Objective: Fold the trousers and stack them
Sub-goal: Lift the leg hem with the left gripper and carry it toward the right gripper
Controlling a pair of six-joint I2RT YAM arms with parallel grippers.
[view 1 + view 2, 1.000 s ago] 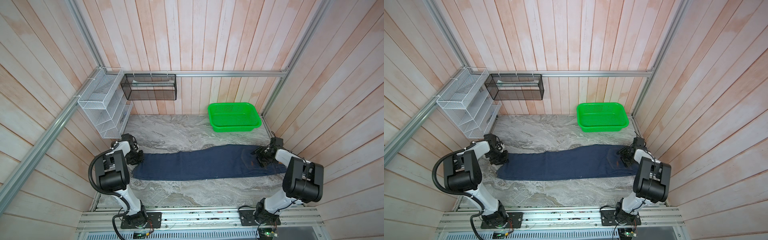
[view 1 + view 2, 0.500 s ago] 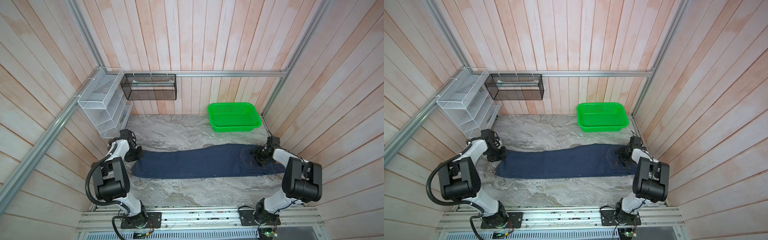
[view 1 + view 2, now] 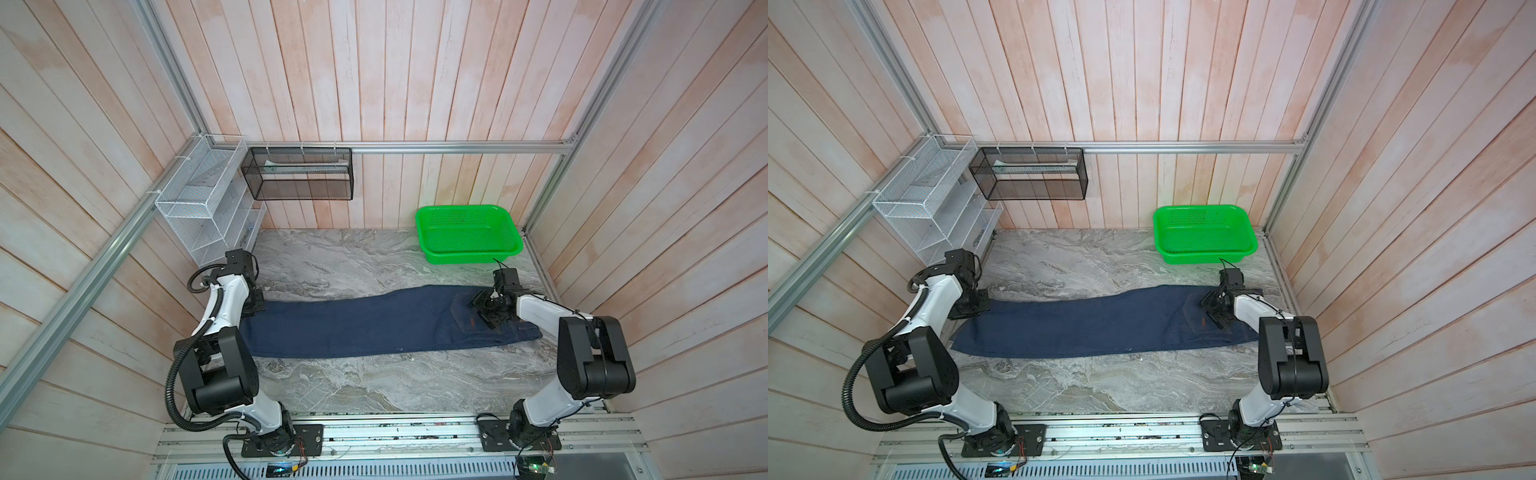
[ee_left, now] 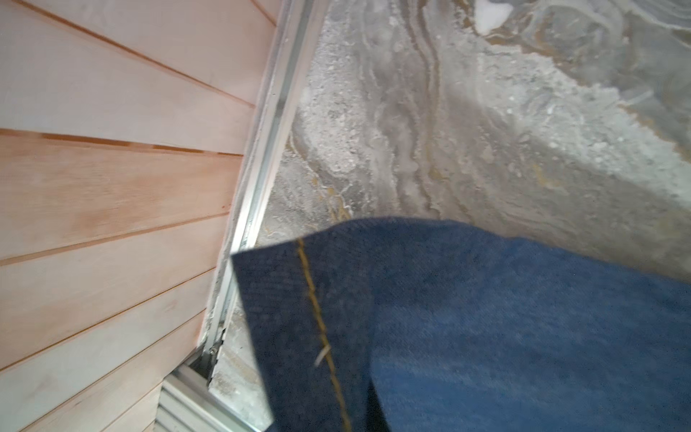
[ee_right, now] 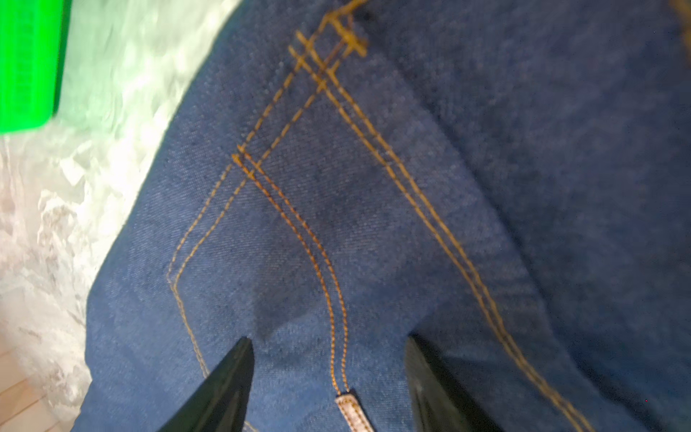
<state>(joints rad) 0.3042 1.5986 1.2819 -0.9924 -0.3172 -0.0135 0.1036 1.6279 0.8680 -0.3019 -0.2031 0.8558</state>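
Observation:
The trousers (image 3: 365,322) (image 3: 1092,322), dark blue jeans with tan stitching, lie flat in a long strip across the marble table, waist end to the right. My left gripper (image 3: 255,305) (image 3: 976,305) sits at the leg-hem end and is shut on the hem. In the left wrist view the hem of the trousers (image 4: 448,318) hangs raised off the table and hides the jaws. My right gripper (image 3: 484,311) (image 3: 1212,311) (image 5: 327,340) stands open, low over the back pocket of the trousers (image 5: 374,187). Its two black fingers (image 5: 228,385) are spread apart with only denim between them.
A green basket (image 3: 469,259) (image 3: 1204,255) stands at the back right, close behind the right gripper. A white wire rack (image 3: 203,199) and a black mesh basket (image 3: 297,174) hang at the back left. An aluminium rail (image 4: 261,149) and the plank wall border the table just beyond the hem.
My left gripper has closed on the leg hem, and its arm has swung back toward the left wall. The hem end shifted slightly left. The right gripper has also moved left.

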